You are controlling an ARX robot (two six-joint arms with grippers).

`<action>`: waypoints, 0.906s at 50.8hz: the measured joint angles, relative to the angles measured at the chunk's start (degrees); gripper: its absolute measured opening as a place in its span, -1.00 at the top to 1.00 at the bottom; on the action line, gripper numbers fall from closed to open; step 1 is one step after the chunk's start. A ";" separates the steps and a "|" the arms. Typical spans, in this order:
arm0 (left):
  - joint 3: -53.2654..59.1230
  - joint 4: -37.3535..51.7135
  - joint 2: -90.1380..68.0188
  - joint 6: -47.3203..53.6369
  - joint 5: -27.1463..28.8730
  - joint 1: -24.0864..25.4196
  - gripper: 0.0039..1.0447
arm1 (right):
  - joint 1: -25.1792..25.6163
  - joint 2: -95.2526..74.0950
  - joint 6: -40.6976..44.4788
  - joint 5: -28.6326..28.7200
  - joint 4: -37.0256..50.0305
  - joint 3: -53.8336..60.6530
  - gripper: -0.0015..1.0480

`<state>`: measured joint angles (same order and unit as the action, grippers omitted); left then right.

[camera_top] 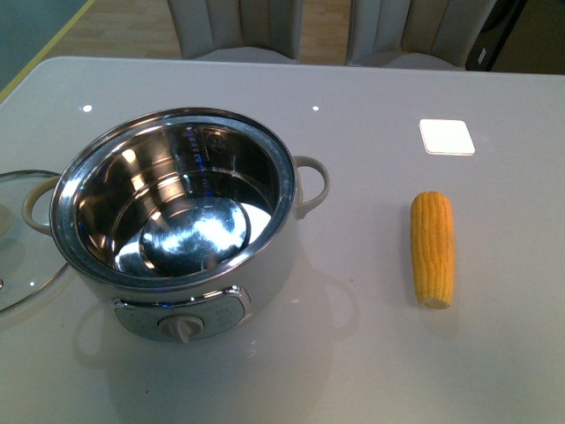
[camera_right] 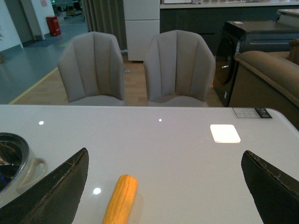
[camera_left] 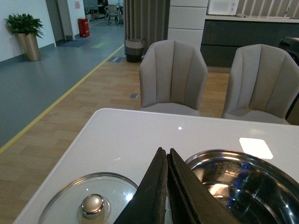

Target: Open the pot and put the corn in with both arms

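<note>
Status check, step in hand: pick up corn.

Pot [camera_top: 265,265] sits on the counter [camera_top: 371,353] toward my left, uncovered, steel bowl bare and shiny, nothing in it. Glass lid [camera_top: 22,265] lies flat on the counter just beside the pot's left handle. I judge the opening half of the task done.

Corn [camera_top: 433,249] lies on its side on the counter, well apart from the pot on the right, long axis running roughly away from me, cut end nearest. A white square [camera_top: 446,136] lies beyond it, not touching.

Left tool [camera_left: 167,151]: clenched, fingers pressed together, nothing between them. It hangs well up, on the near side of the lid and pot.

Right tool [camera_right: 164,154]: released, fingers spread wide, nothing held. In the right wrist view the cob shows between the two fingers but off-centre, nearer the finger on the pot side, and slightly skewed to them.

Notes for doing the pick well:
- Centre the right tool over the cob's middle first, so it does not tip when lifted.
- Turn the wrist so the fingers close across the cob's width, not along its length.
- Come down low enough to close on the widest part; kernels look ridged, so grip should be fair, but a round cob can roll from a one-sided touch.
- Close gently, lift straight, and clear the pot's right handle and rim before releasing over the bowl.
- Keep my left tool out of the carry path.
</note>
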<state>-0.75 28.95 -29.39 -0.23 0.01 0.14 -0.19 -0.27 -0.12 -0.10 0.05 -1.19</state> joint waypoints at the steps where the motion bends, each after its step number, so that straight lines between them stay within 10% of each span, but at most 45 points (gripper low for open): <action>1: 0.00 -0.63 0.66 0.00 0.00 0.00 0.94 | 0.00 0.00 0.00 0.00 0.00 0.00 -0.83; 46: 0.00 -26.03 24.52 -0.02 0.00 0.00 0.94 | 0.00 0.00 0.00 0.00 0.00 0.00 -0.83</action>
<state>-0.75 2.92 -4.86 -0.25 0.01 0.14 -0.19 -0.27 -0.12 -0.10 0.05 -1.19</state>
